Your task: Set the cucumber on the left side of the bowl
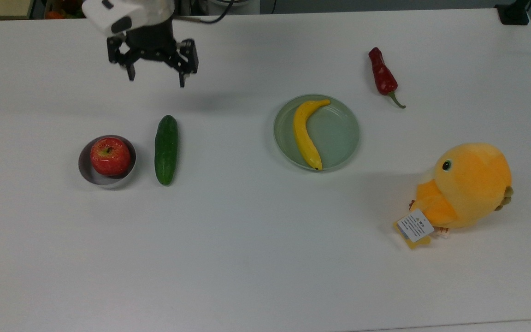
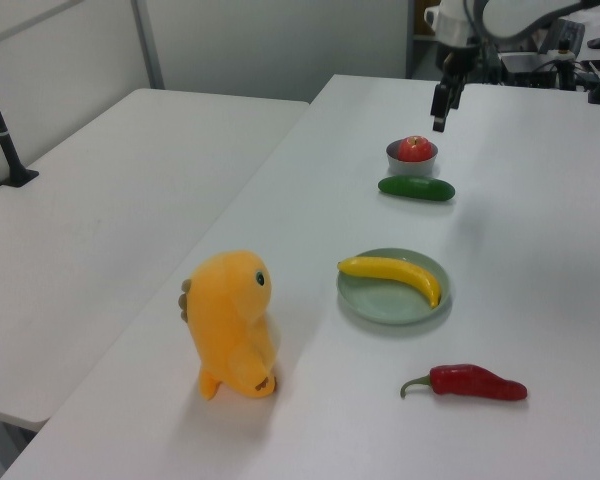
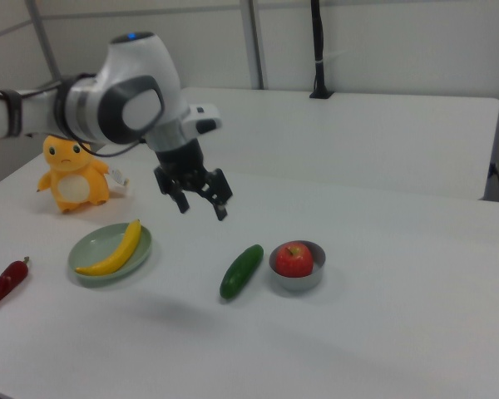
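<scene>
On the white worktop (image 1: 265, 258), the black two-finger pincer (image 1: 156, 76) hangs with its fingers spread wide and empty, well apart from the smooth dark green cucumber (image 1: 166, 150). The cucumber lies flat just beside the small white-walled grey bowl (image 1: 85, 173), on the top view's right of it, its long axis running up-down in the top view.
</scene>
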